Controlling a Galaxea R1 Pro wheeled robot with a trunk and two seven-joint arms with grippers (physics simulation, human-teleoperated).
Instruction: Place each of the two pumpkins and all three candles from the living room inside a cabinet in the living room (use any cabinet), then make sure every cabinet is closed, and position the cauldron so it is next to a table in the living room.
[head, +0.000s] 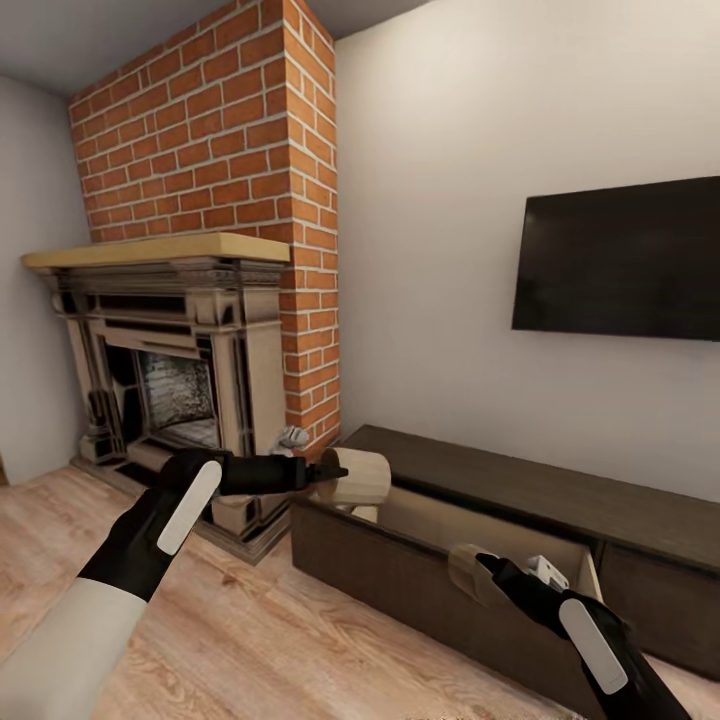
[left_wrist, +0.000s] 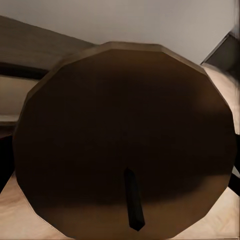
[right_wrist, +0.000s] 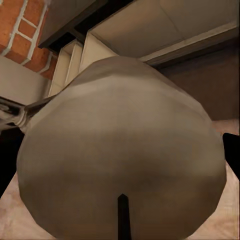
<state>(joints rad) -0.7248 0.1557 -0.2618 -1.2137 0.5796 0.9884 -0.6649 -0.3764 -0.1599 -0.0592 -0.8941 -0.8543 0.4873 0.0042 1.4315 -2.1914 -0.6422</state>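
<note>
The step in hand is stowing candles: both arms carry one to the cabinet (head: 560, 500), the long low dark-brown unit under the wall-mounted television (head: 620, 260), just right of the brick fireplace (head: 190, 370). The left gripper (head: 325, 473) is clamped on a tan candle (head: 360, 477), holding it on its side above the left end of the open drawer (head: 450, 520); in the left wrist view this candle's flat end (left_wrist: 125, 135) with its dark wick faces the camera. The right gripper (head: 485, 572) grips a second candle (head: 466, 572) at the drawer's near front edge, low and right of the first; the right wrist view shows its flat end and dark wick close up, with the pale drawer floor beyond. What can be seen of the drawer's inside is bare light wood; nothing else shows lying in it, though much of it is hidden by the front panel and the arms. Next, I judge, each candle must be brought well inside the drawer walls and lowered before the fingers spread, since a cylinder held sideways may roll. The drawer then needs pushing shut.
</note>
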